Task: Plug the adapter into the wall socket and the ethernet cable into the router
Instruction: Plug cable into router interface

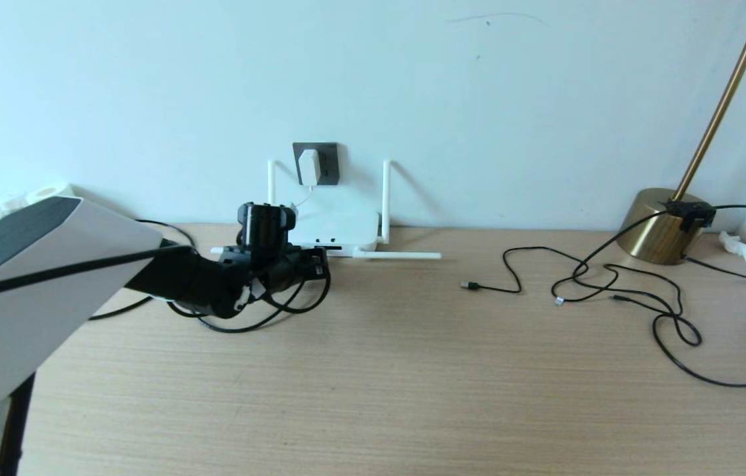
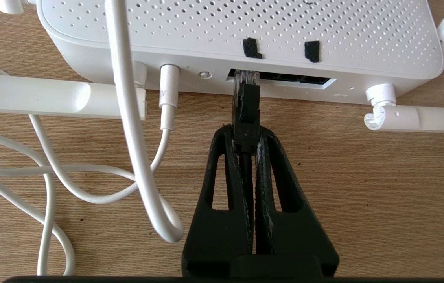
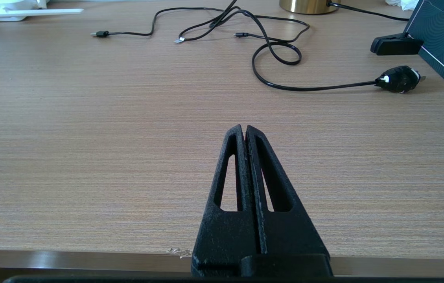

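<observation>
Left end effector (image 2: 246,133): mine, clamped on the ethernet cable (image 2: 247,112) just behind its plug, clear tip at the router (image 2: 241,35) port mouth.
Right end effector (image 3: 244,129): mine, fingers pressed together, empty, above bare worktop (image 3: 88,137).
Adapter (image 1: 308,167): seated in wall socket (image 1: 327,162).
Router: on worktop against wall, below the socket.
USB cables (image 1: 610,291): loose, well right of router.

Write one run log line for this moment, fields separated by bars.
left gripper shut on black ethernet cable, clear tip at flat white router port | white adapter in wall socket | right gripper shut, idle
</observation>
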You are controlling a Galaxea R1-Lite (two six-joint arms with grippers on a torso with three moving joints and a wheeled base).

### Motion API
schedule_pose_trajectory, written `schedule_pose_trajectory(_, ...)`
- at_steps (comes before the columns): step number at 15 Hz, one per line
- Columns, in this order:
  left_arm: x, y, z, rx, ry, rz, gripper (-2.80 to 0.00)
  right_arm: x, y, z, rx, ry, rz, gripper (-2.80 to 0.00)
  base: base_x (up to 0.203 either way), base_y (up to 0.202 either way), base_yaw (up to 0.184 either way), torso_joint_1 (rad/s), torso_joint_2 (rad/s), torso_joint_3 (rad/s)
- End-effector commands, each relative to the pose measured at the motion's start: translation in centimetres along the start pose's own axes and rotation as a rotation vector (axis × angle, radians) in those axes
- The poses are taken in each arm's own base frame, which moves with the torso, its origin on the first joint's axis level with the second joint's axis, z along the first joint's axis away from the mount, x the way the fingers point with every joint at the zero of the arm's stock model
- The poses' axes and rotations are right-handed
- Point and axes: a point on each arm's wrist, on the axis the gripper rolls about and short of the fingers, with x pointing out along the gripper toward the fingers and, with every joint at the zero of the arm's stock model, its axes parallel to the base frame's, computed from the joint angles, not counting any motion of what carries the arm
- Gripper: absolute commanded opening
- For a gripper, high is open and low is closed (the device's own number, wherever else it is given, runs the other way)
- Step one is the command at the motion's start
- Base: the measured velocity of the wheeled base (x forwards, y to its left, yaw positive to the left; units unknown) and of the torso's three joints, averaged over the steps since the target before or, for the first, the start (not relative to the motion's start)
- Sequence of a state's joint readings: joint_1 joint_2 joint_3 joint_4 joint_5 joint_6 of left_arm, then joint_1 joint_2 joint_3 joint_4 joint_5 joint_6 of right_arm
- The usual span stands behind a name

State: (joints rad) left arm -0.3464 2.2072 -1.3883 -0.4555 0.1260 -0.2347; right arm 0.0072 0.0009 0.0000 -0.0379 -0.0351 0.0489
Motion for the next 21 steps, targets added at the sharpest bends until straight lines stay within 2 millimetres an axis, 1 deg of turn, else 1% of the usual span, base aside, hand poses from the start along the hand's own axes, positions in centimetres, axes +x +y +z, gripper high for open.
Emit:
schedule_pose_trajectory(1,-0.08,-0.06,0.26,-0.003,-0.010,-0.001,-2.80,0.08,-0.01,-0.29,0.000,0.011,0.000,-2.80,0.000,0.000,0.000,0.000,0.00,0.000)
schedule_pose_trajectory(8,0.02,-0.21,0.74,-0.002,-0.007,-0.001,-2.80,0.08,-0.01,-0.29,0.000,0.011,0.000,-2.80,0.000,0.000,0.000,0.000,0.00,0.000)
schedule_pose_trajectory(21,0.36,-0.19,0.27,0.000,0.008,0.001,-2.80,0.08,-0.01,-0.29,0.000,0.011,0.000,-2.80,0.000,0.000,0.000,0.000,0.00,0.000)
